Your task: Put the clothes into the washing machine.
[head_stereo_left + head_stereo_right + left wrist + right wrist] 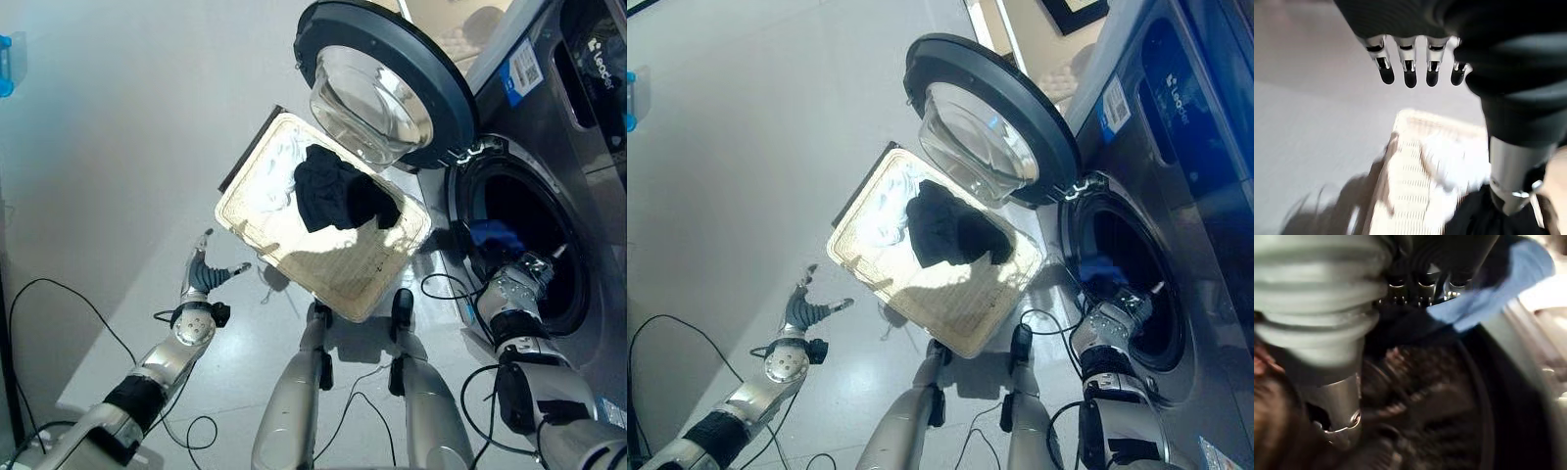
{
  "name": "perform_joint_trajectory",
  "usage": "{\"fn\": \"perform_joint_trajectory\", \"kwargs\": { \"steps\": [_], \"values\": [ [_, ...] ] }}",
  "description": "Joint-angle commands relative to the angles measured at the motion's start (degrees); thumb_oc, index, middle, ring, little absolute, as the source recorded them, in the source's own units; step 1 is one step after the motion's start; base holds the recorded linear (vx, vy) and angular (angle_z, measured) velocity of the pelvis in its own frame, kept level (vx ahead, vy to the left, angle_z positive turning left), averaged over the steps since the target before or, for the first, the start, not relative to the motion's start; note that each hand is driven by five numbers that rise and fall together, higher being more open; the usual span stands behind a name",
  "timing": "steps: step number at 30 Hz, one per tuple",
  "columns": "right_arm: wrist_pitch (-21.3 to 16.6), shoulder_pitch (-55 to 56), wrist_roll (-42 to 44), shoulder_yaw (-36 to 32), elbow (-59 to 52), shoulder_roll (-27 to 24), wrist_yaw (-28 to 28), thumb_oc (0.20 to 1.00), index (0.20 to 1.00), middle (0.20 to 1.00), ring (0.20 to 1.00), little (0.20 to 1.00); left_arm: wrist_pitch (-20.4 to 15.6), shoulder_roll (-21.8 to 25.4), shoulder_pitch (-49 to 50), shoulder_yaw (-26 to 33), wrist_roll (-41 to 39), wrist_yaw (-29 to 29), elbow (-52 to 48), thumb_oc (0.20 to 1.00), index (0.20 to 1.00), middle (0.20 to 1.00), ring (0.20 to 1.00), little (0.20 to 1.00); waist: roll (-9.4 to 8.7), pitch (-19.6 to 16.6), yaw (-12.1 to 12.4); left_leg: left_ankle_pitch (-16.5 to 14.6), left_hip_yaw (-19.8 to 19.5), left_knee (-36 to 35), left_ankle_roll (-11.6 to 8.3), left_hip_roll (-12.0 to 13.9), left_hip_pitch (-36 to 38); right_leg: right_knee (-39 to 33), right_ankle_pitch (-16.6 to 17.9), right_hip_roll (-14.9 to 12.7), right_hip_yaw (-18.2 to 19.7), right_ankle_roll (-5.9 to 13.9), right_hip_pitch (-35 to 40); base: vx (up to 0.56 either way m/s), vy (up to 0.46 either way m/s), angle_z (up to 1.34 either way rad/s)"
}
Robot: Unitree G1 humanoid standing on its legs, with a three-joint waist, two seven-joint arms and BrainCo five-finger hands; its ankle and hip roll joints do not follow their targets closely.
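Note:
The washing machine (578, 127) stands at the right with its round door (382, 78) swung open over a cream laundry basket (362, 304). A black garment (338, 191) and a white one (269, 181) lie in the basket. My right hand (514, 284) is at the lower rim of the drum opening, fingers spread open beside a blue cloth (495, 235) that hangs into the dark drum (1415, 396). My left hand (201, 279) hovers open over the floor, left of the basket and apart from it; its straight fingers (1409, 73) point toward the basket (1410, 171).
The glass bowl of the open door overhangs the basket's far corner. Pale floor (118, 176) spreads to the left of the basket. A small blue object (5, 64) sits at the far left edge.

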Motion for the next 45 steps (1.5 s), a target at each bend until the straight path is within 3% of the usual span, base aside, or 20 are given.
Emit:
{"fn": "perform_joint_trajectory", "kwargs": {
  "steps": [1,4,8,11,14,17,21,24,26,33,41,45],
  "values": [
    [0.2,1.5,-0.5,2.4,-0.9,-4.7,5.5,1.000,1.000,1.000,1.000,1.000,-0.9,-1.1,-3.1,4.2,6.3,5.6,2.2,1.000,1.000,1.000,1.000,1.000,-1.88,-0.6,-0.6,-7.2,0.8,6.5,1.97,-5.6,-1.2,-0.5,1.8,0.4,-1.0,1.94,-1.9,0.00,0.061,-0.06],
    [0.0,1.2,-2.8,3.9,0.8,-5.2,5.6,1.000,1.000,1.000,1.000,1.000,0.9,-1.2,-5.1,4.0,7.4,6.4,3.7,1.000,1.000,1.000,1.000,1.000,-2.53,-0.6,-1.0,-7.1,1.1,6.7,2.00,-5.5,-1.9,-0.1,2.0,0.6,-0.8,2.04,-2.8,0.00,0.055,0.00],
    [-0.6,0.7,-16.9,7.6,-0.4,-5.0,0.8,1.000,1.000,1.000,1.000,1.000,3.2,-1.5,-9.4,4.1,8.0,7.3,8.5,1.000,1.000,1.000,1.000,1.000,-3.87,-0.6,-2.0,-6.8,2.1,7.2,2.01,-5.2,-3.7,0.4,2.7,1.0,0.0,2.23,-5.3,-0.01,0.111,-0.06],
    [0.5,2.1,-20.6,11.5,-3.8,-2.5,3.4,1.000,1.000,1.000,1.000,1.000,4.4,-3.3,-11.8,5.1,7.6,8.2,12.9,1.000,1.000,1.000,1.000,1.000,-4.88,-0.6,-3.3,-6.7,3.0,7.9,1.79,-4.9,-5.2,0.7,3.2,1.5,1.1,2.10,-7.2,-0.02,0.145,-0.12],
    [1.1,3.3,-21.1,13.6,-5.8,-0.7,4.7,1.000,1.000,1.000,1.000,1.000,4.3,-4.9,-12.9,6.4,7.5,9.5,15.8,1.000,1.000,1.000,1.000,1.000,-5.51,-0.6,-4.1,-6.7,3.5,8.3,1.72,-4.7,-6.0,1.0,3.4,2.0,1.9,1.88,-8.3,-0.01,0.133,-0.24],
    [5.1,6.9,-23.6,18.5,-9.0,2.8,7.0,1.000,1.000,1.000,1.000,1.000,3.3,-7.7,-16.5,9.0,8.2,15.1,21.9,1.000,1.000,1.000,1.000,1.000,-7.60,-0.6,-6.1,-6.9,5.0,9.1,1.69,-4.5,-7.7,1.2,3.8,3.2,4.2,1.50,-10.5,-0.02,0.190,-0.17],
    [7.6,9.5,-26.4,23.6,-11.5,4.7,6.9,1.000,1.000,1.000,1.000,1.000,6.2,-7.8,-21.5,9.8,8.5,18.1,25.4,1.000,1.000,1.000,1.000,1.000,-9.93,-0.6,-8.2,-7.8,7.0,11.1,1.21,-4.1,-9.5,1.8,3.9,4.1,6.0,1.37,-12.5,-0.03,0.154,-0.33],
    [7.4,10.2,-25.1,24.7,-11.8,4.9,7.1,1.000,1.000,1.000,1.000,1.000,6.9,-7.6,-23.4,9.3,9.3,18.7,26.2,1.000,1.000,1.000,1.000,1.000,-10.69,-0.6,-9.0,-8.1,7.7,11.8,1.18,-3.9,-10.2,2.0,4.1,4.4,6.5,1.32,-13.3,-0.03,0.071,-0.14],
    [7.1,11.5,-24.3,25.6,-12.8,5.6,6.7,1.000,1.000,1.000,1.000,1.000,9.7,-6.7,-27.9,7.7,12.2,17.7,27.6,1.000,1.000,1.000,1.000,1.000,-11.56,-0.6,-10.6,-8.7,9.2,12.6,1.23,-3.8,-11.2,2.1,4.5,5.1,7.6,1.37,-14.5,-0.04,0.144,-0.17],
    [6.4,11.5,-26.4,26.3,-12.3,5.6,6.0,1.000,1.000,1.000,1.000,1.000,13.7,-6.3,-34.6,0.9,22.1,13.7,28.2,1.000,1.000,1.000,1.000,1.000,-11.13,-0.6,-12.0,-9.3,10.5,13.3,1.43,-3.9,-12.7,2.1,5.2,4.9,8.7,1.72,-16.6,-0.02,0.076,-0.10],
    [6.8,9.8,-28.0,27.5,-9.9,6.4,5.5,1.000,1.000,1.000,1.000,1.000,15.1,-7.3,-35.5,-4.3,32.5,11.8,29.7,1.000,1.000,1.000,1.000,1.000,-10.18,-0.6,-11.5,-9.1,10.4,13.0,1.24,-4.2,-13.3,1.5,5.8,3.8,8.0,2.10,-17.2,-0.01,-0.001,-0.03],
    [7.4,10.1,-28.7,28.0,-9.7,6.5,5.7,1.000,1.000,1.000,1.000,1.000,15.5,-7.0,-35.7,-5.6,34.0,11.1,30.0,1.000,1.000,1.000,1.000,1.000,-10.06,-0.6,-11.6,-9.0,10.6,12.8,1.12,-4.1,-13.4,1.3,5.9,3.7,7.9,2.18,-17.5,0.00,0.000,0.00]
  ]
}}
